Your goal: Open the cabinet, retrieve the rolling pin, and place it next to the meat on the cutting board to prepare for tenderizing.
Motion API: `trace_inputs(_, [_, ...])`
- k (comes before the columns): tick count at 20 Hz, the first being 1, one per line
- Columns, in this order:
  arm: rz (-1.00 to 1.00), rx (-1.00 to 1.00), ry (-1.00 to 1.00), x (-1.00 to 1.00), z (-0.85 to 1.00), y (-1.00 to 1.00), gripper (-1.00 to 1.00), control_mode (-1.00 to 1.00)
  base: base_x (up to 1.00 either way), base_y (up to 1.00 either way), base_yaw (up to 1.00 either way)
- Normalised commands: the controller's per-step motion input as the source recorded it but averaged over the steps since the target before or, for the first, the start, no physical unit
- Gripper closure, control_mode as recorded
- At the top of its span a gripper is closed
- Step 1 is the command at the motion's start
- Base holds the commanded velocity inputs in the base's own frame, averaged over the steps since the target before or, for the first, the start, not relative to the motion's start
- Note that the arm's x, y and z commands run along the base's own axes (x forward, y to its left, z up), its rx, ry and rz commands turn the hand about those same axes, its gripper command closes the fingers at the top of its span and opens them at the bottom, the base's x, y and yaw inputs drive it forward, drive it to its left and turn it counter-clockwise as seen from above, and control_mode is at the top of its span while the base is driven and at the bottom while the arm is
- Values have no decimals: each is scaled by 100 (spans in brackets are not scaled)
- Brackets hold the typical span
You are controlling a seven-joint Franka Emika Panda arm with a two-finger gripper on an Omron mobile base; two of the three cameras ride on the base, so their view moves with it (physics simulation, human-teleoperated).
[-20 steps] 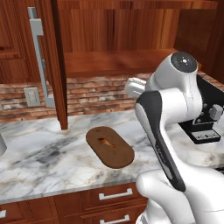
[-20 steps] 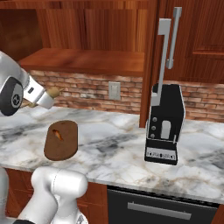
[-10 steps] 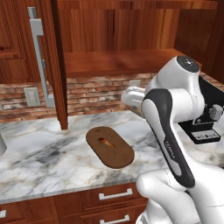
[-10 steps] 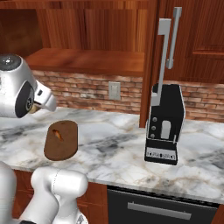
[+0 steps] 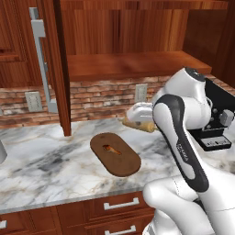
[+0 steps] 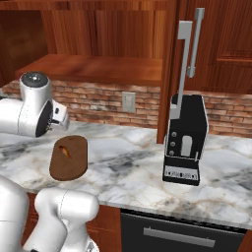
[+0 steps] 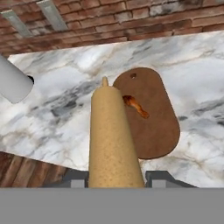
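My gripper [image 7: 116,180] is shut on the rolling pin [image 7: 111,133], a light-tan wooden cylinder that points away from the hand. In the left base view the rolling pin [image 5: 137,124] hangs under the white hand above the counter, just right of and behind the cutting board [image 5: 114,154]. The meat [image 5: 111,148] lies on the board's far half. The hand view has the cutting board [image 7: 154,122] right of the pin, with the meat [image 7: 136,106] close to the pin's side. The cabinet stands open, its door [image 5: 57,69] swung out and its shelf [image 5: 128,64] bare.
A black coffee machine [image 6: 184,140] stands on the marble counter at the right. A wall outlet [image 5: 141,92] sits in the brick backsplash. A white cylinder [image 7: 13,83] stands at the counter's left end. Drawers [image 5: 119,204] run below the counter edge.
The arm has lowered the rolling pin from near the shelf toward the counter, closer to the cutting board. The grip has stayed the same.
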Motion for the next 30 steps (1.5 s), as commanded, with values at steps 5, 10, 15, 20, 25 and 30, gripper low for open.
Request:
trace_inputs(5, [20, -4, 0, 0, -61, 4, 100, -100, 0, 0, 0])
trace_inputs(10, [20, -4, 0, 0, -50, 2, 100, -100, 0, 0, 0])
trace_inputs(15, [16, -2, 0, 11, -28, 2, 100, -100, 0, 0, 0])
trace_inputs(20, [19, 0, 0, 16, -26, 6, 100, -100, 0, 0, 0])
trace_inputs(25, [21, 0, 0, 10, -29, 7, 100, -100, 0, 0, 0])
trace_inputs(30, [19, 0, 0, 6, -30, 0, 100, -100, 0, 0, 0])
